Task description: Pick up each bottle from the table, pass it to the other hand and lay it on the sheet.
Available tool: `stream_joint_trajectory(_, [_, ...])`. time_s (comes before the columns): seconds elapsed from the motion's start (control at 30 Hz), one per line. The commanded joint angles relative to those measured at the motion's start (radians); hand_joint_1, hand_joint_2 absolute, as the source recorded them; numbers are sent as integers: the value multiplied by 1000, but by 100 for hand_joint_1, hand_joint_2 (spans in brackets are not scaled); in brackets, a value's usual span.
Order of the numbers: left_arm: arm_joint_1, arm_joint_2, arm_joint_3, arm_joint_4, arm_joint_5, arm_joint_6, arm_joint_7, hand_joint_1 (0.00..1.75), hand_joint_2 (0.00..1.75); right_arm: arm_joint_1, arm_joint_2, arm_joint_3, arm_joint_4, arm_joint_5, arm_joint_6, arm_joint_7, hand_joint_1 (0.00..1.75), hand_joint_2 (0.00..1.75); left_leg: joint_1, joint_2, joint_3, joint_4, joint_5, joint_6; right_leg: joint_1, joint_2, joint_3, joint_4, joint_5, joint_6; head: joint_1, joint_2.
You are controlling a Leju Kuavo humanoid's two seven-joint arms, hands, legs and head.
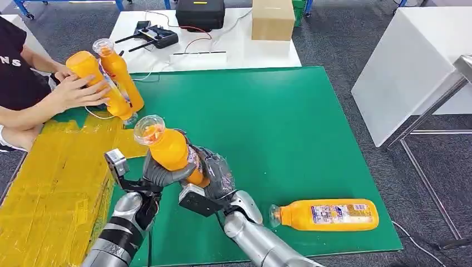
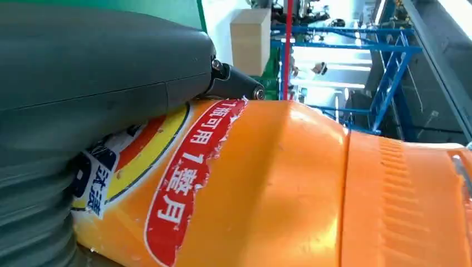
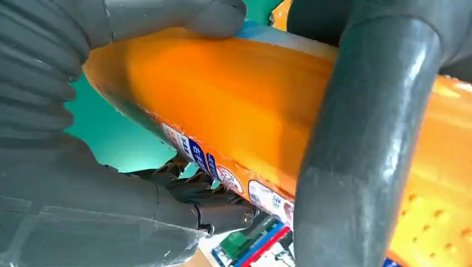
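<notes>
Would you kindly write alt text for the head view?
Both robot hands, left hand and right hand, hold an orange bottle above the green mat. Another bottle lies on the mat; a person's hands hold two more bottles near the yellow sheet.

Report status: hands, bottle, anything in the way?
Left hand and right hand both grip the raised bottle, mid-handover. Second bottle lies on green mat. Person's hand holds two bottles by yellow sheet.
</notes>
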State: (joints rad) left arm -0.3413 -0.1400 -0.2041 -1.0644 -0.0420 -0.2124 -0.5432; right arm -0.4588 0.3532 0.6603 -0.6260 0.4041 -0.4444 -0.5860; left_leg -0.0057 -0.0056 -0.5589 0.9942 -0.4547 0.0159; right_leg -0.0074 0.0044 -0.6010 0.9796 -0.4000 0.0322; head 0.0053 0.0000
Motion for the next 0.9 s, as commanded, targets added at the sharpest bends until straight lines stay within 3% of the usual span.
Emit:
stream_joint_trajectory(0.03, [20, -8, 66, -85, -100, 151, 39, 175, 175, 109, -42, -68, -104, 126, 12, -31, 175, 175, 1, -2, 1, -1, -1, -1, 1, -2, 2, -1, -1, 0, 0, 0])
stream_joint_trajectory(0.33, [18, -6, 68, -86, -98, 150, 39, 175, 175, 108, -43, -70, -108, 125, 13, -31, 175, 175, 2, -2, 2, 0, -1, -2, 2, -3, 3, -2, -1, -1, 0, 0])
stream_joint_trajectory(0.37, [26, -17, 91, -93, -121, 211, 58, 175, 175, 139, -43, -99, -161, 128, 6, -32, 140, 175, 1, -1, 1, 0, -1, -1, 1, -2, 2, -1, -1, -1, 0, 0])
stream_joint_trajectory(0.4, [35, -16, 107, -103, -126, 232, 69, 175, 175, 164, -47, -123, -209, 124, 20, -25, 7, 175, 2, -1, 3, 0, -2, -2, 2, -2, 4, -2, -1, -1, 0, 0])
stream_joint_trajectory(0.53, [61, -13, 195, -167, -435, 599, 104, 175, 175, 273, -95, -156, -474, 152, 120, 46, 0, 175, 3, -1, 4, 0, -3, -2, 3, -2, 5, -2, -2, -1, 0, 0])
stream_joint_trajectory(0.57, [68, -7, 222, -175, -607, 748, 147, 175, 175, 300, -109, -163, -545, 148, 160, 64, 0, 0, 2, 0, 2, 0, -2, -1, 2, -1, 2, -1, -1, -1, 1, 0])
stream_joint_trajectory(0.6, [71, 8, 234, -167, -710, 787, 193, 175, 175, 320, -119, -167, -595, 154, 164, 63, 0, 0, 1, 2, 1, 0, -1, -1, 1, 1, 0, 0, -1, -1, -1, 0])
stream_joint_trajectory(0.63, [66, 30, 249, -139, -815, 798, 256, 175, 175, 335, -131, -167, -639, 164, 163, 63, 0, 175, 2, 2, 2, 0, -2, -2, 2, 2, 2, -1, -2, -1, 0, 0])
stream_joint_trajectory(0.73, [10, 91, 322, 19, -1051, 909, 370, 175, 175, 378, -167, -181, -760, 161, 170, 66, 0, 175, 1, -1, 1, -1, -1, -1, 1, 0, 1, -1, -1, -1, 0, 0])
stream_joint_trajectory(0.9, [-32, 129, 445, 101, -1427, 911, 507, 175, 175, 418, -211, -198, -874, 116, 215, 46, 0, 175, 2, 2, 0, -1, -1, -1, 2, 1, 0, -1, -1, -1, 0, 0])
